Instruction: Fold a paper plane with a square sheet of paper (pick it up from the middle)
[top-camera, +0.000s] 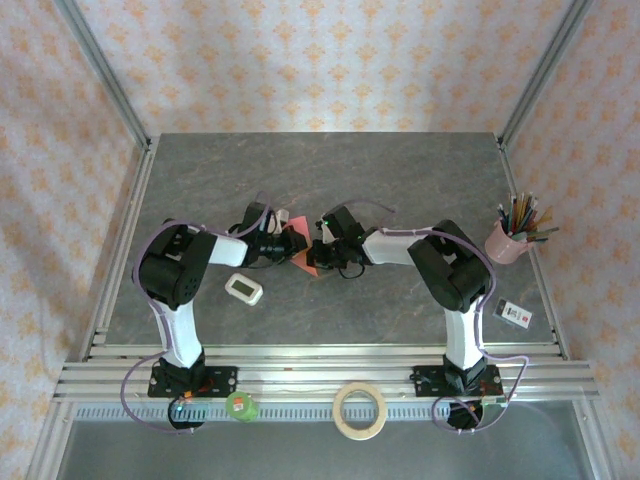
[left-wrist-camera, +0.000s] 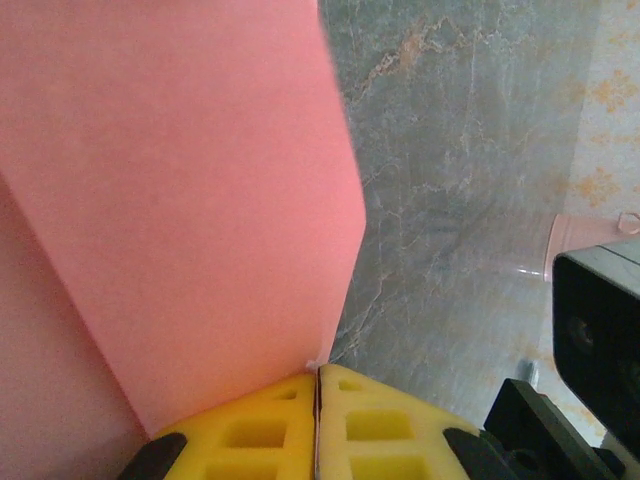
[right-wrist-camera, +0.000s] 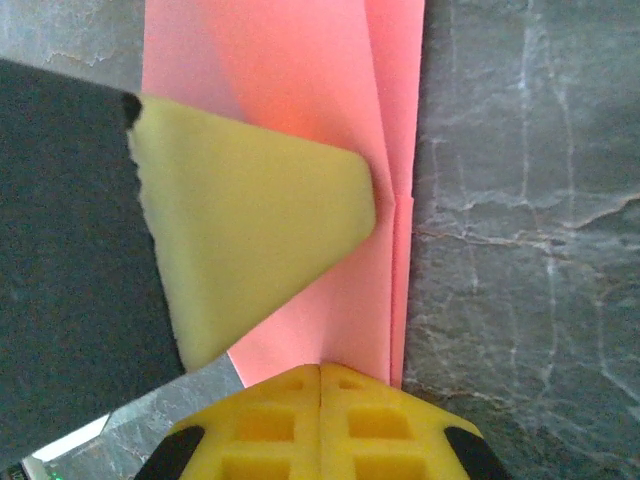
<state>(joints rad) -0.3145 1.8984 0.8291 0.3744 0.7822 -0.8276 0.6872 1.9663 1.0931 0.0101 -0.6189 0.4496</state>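
Holding the paper sheet (right-wrist-camera: 290, 90) in my right gripper (right-wrist-camera: 320, 368), clamped on its edge, sheet straight ahead of the tips; left gripper (left-wrist-camera: 317, 368) closed, tips against it. I'd press left along the crease (right-wrist-camera: 380, 120), right firm.

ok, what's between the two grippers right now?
The folded pink paper. In the right wrist view it spans the gap from the right gripper to the left gripper, whose pad lies over it.
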